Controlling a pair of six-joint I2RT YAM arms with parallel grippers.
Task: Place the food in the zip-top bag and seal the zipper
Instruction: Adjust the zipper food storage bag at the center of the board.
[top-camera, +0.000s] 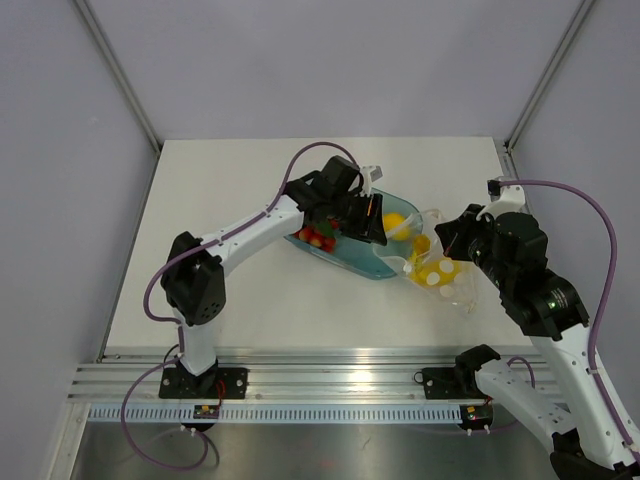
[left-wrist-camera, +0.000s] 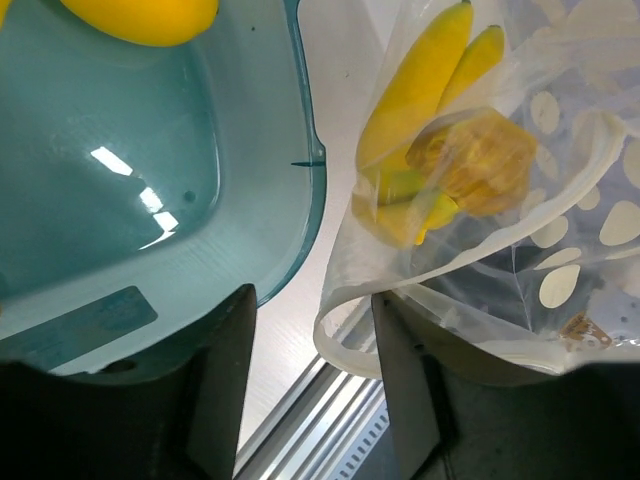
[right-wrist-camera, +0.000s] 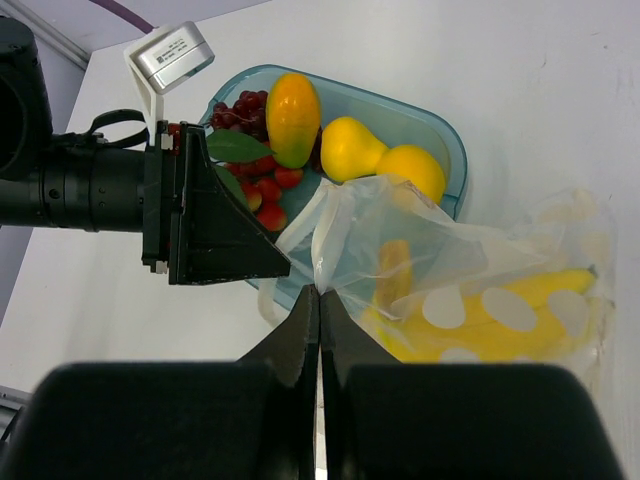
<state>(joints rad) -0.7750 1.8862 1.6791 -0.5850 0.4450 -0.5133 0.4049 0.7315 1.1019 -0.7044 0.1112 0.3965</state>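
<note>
The clear dotted zip-top bag (top-camera: 441, 272) lies right of the teal tray (top-camera: 352, 262), its mouth toward the tray. Inside it are a yellow banana bunch (left-wrist-camera: 420, 90) and an orange-brown fruit (left-wrist-camera: 475, 160). My right gripper (right-wrist-camera: 320, 296) is shut on the bag's upper mouth edge and holds it lifted. My left gripper (left-wrist-camera: 315, 375) is open over the gap between tray and bag; the bag's mouth edge sits between its fingers, and the pale zipper strip (left-wrist-camera: 345, 352) loops against the right finger (left-wrist-camera: 410, 380). In the tray lie a pear (right-wrist-camera: 350, 148), a lemon (right-wrist-camera: 413, 170), an orange-yellow fruit (right-wrist-camera: 293, 115), strawberries (right-wrist-camera: 266, 190) and a leaf (right-wrist-camera: 236, 147).
Dark red grapes (right-wrist-camera: 240, 108) sit at the tray's far corner. The grooved metal rail (top-camera: 330, 372) runs along the table's near edge, in front of the bag and tray. Grey walls close in the table at the back and sides.
</note>
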